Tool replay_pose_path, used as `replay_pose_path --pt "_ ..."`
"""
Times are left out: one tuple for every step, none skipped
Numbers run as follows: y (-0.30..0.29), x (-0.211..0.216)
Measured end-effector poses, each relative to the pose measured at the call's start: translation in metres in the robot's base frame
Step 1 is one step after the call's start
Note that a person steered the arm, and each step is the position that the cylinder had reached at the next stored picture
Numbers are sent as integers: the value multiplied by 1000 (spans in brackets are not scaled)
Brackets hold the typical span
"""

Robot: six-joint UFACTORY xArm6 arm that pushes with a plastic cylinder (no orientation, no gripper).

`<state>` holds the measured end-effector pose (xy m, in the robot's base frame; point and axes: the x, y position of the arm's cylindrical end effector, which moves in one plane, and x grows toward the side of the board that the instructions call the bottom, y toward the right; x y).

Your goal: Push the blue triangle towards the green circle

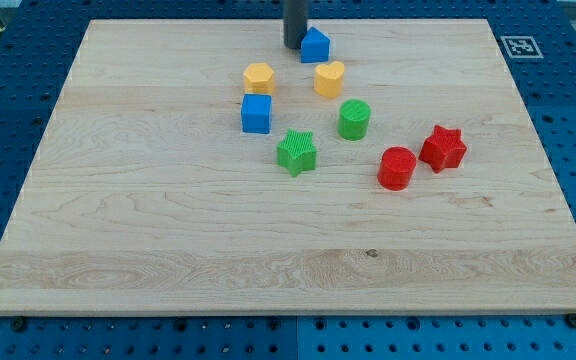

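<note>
The blue triangle [315, 45] lies near the view's top, just above the yellow heart. My tip [295, 45] stands right at its left side, touching or nearly touching it. The green circle [354, 119] stands lower down, below and to the right of the blue triangle, with the yellow heart [329, 78] lying between them.
A yellow hexagon [258, 77] and a blue cube [256, 113] lie left of the heart. A green star [296, 152] sits below the green circle's left. A red circle [397, 167] and a red star [442, 148] lie to the right. The wooden board [168, 250] rests on a blue perforated table.
</note>
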<state>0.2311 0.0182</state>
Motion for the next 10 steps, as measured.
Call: replay_pose_path --pt "24 -11" --pt "25 -12" --pt "-21 -19" --pt "-33 -19" --pt "-31 -19" --pt "-13 -9" --pt "18 4" --pt "50 14" --pt "60 25" --pt "42 25"
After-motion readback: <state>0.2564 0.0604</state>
